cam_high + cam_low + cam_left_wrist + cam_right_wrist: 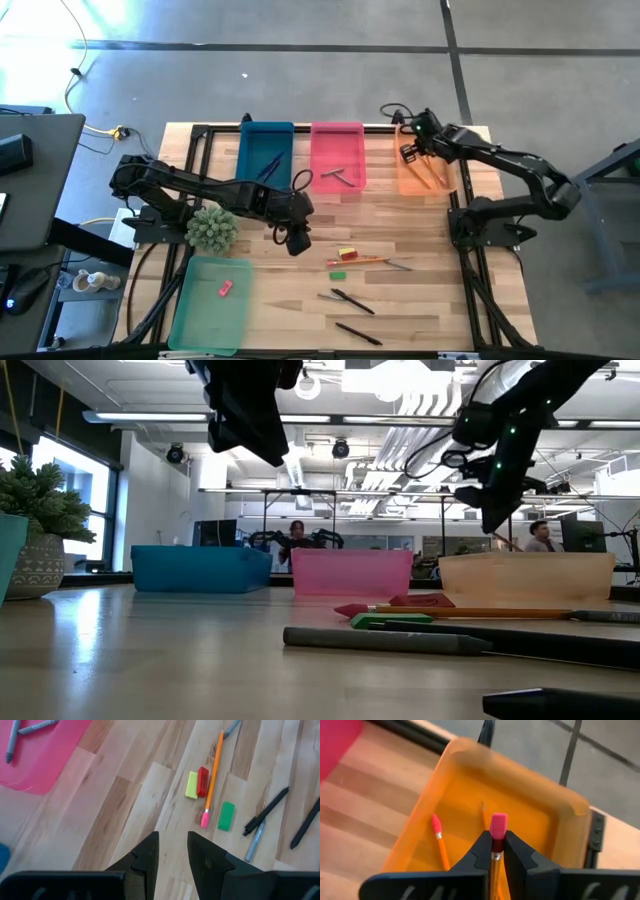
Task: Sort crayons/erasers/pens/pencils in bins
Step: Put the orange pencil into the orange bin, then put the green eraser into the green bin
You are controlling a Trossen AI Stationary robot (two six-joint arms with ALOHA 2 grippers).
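My right gripper [410, 150] hangs over the orange bin [447, 182] at the far right, shut on an orange pencil [497, 832]. Two more pencils lie in that bin. My left gripper [295, 240] is open and empty above the table's middle. Ahead of it lie a yellow eraser [191, 785], a red eraser [202, 781], a green eraser [226, 815] and an orange pencil [214, 770], all flat on the wood. A pink eraser [225, 288] lies in the green bin [190, 325]. My right gripper pinches the pencil between its two fingers just behind its pink eraser end [496, 853]. The eraser tip [498, 824] sticks out past the fingertips, and the pencil runs back along the fingers. It is lifted clear above the orange bin.
The blue bin [250, 170] holds dark pens and the pink bin [322, 150] holds grey crayons. Black pens [352, 301] [358, 333] and a grey crayon [400, 265] lie at the near middle. A potted plant [211, 228] stands beside the left arm.
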